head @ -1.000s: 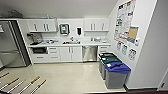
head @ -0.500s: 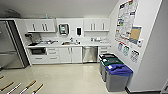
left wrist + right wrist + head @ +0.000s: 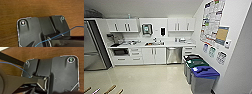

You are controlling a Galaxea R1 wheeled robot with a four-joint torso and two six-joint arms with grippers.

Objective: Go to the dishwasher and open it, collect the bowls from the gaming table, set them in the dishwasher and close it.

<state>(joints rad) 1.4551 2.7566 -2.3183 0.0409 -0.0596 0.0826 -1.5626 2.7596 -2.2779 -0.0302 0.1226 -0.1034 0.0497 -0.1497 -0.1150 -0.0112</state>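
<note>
Nearest to me, at the bottom left of my head view, a few wooden rods or handles [image 3: 110, 89] poke in over the pale floor [image 3: 146, 80]. Beneath both my wrists lies a brown wood-grain surface [image 3: 37, 8]; a thin blue cable [image 3: 70, 30] crosses my left wrist's dark plate. Whether my claws are apart or together I cannot tell on either side, since the fingers are hidden from me.

On the near right, along the wall, stand three bins in a row: a grey one with a blue lid [image 3: 205, 77] closest, then one with a green lid [image 3: 196, 66], then a dark one [image 3: 190, 58] farthest. Posters and notices [image 3: 212, 22] cover the wall above them.

On the far left is a tall steel refrigerator [image 3: 94, 47]. Across the far wall runs a white counter [image 3: 166, 45] with a sink [image 3: 155, 43] near its middle, white cabinet doors and drawers [image 3: 152, 55] below, and white wall cabinets [image 3: 122, 25] above. A dispenser [image 3: 147, 29] and a smaller dark one [image 3: 163, 31] hang between the wall cabinets.

The dishwasher [image 3: 174, 55] sits under the counter, right of the white doors, just left of a narrow stack of drawers; its steel front is shut, bar handle along its top edge.
</note>
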